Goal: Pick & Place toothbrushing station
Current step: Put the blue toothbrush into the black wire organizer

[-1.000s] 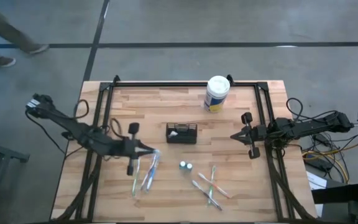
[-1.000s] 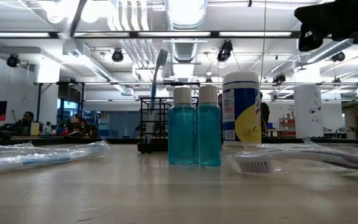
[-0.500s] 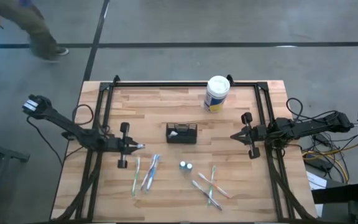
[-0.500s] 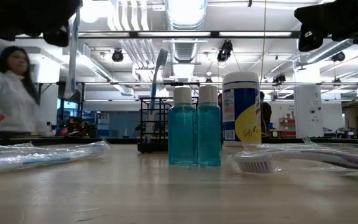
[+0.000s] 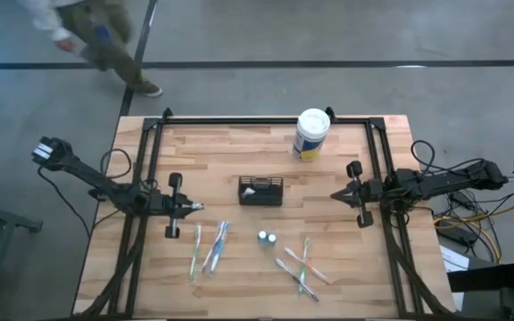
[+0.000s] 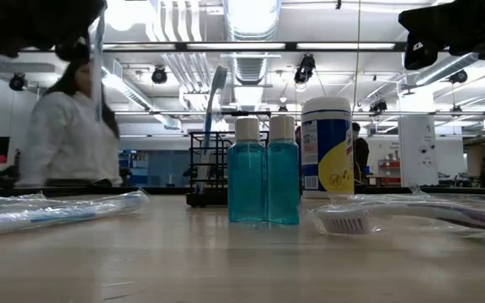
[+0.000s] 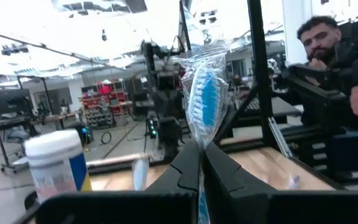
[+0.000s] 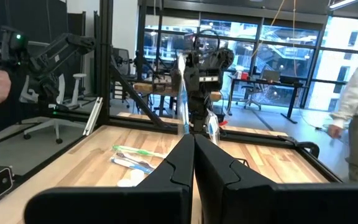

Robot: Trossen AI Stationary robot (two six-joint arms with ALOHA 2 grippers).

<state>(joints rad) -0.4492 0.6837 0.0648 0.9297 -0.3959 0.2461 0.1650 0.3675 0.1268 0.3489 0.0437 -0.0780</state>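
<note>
The toothbrushing station, a small black mesh caddy (image 5: pixel 261 191), stands mid-table with a toothbrush upright in it (image 6: pixel 215 101). My left gripper (image 5: pixel 192 207) is left of the caddy, raised above the table. It is shut on a toothbrush in a clear wrapper (image 7: pixel 205 93), which also shows in the low view (image 6: pixel 99 76). My right gripper (image 5: pixel 335 194) hovers right of the caddy, shut and empty; it also shows in the right wrist view (image 8: pixel 193 146). My left gripper pinches the wrapped toothbrush between its two fingers, below the blue brush head (image 7: pixel 202 144). The fingers lie level, pointing toward the table's right, across the brush. The brush stands roughly upright, head up, its lower end (image 6: pixel 99 118) hanging clear of the table.
Two blue bottles (image 5: pixel 267 238) stand near the front of the table. Loose wrapped toothbrushes lie at front left (image 5: pixel 208 248) and front right (image 5: pixel 302 267). A white canister (image 5: pixel 311 134) stands at the far edge. A person (image 5: pixel 96 36) walks beyond the far left corner.
My left gripper has moved down and away from the loose toothbrushes at front left and drawn back toward the table's left edge, carrying one wrapped toothbrush held clear and upright. The person has walked along behind the table.
</note>
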